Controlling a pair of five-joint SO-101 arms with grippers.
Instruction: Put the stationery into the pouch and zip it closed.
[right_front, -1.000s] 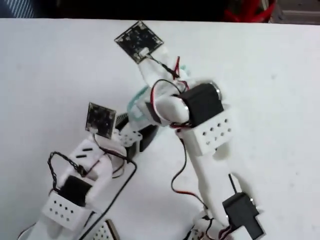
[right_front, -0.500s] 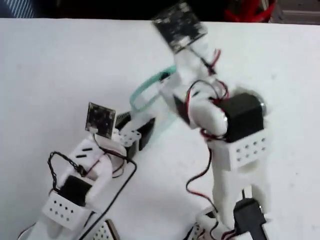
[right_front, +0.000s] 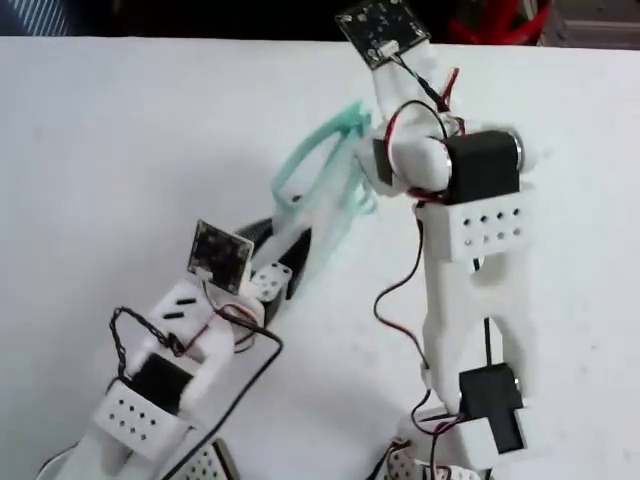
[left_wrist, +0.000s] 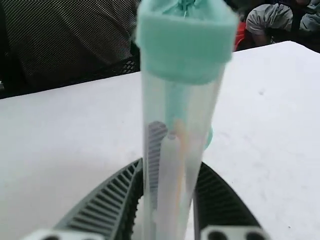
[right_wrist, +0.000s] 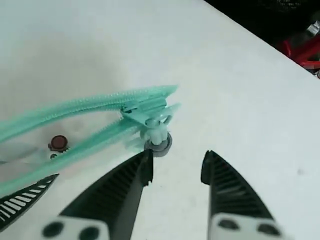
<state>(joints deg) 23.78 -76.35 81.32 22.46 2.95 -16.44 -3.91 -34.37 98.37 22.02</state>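
Note:
The clear pouch (right_front: 318, 205) with a teal zipper lies stretched between both arms. My left gripper (right_front: 285, 248) is shut on its lower end; in the left wrist view the pouch (left_wrist: 180, 115) stands between the fingers (left_wrist: 125, 190), with white and orange stationery (left_wrist: 170, 170) inside. My right gripper (right_wrist: 177, 160) is open just short of the zipper slider (right_wrist: 145, 112) and its small pull (right_wrist: 156, 134). From the slider the two teal tracks (right_wrist: 75, 107) spread apart. A red-capped item (right_wrist: 59, 142) shows inside. In the high view the right gripper (right_front: 372, 165) is at the pouch's far end.
The white table (right_front: 120, 130) is bare to the left of the arms and at the far right (right_front: 580, 120). Its far edge (right_front: 200, 38) meets a dark background. Cables hang off both arms (right_front: 400, 290).
The right arm swung toward the far right of the table, and the pouch's zipper end followed and stretched out. The left gripper rose slightly with its end of the pouch.

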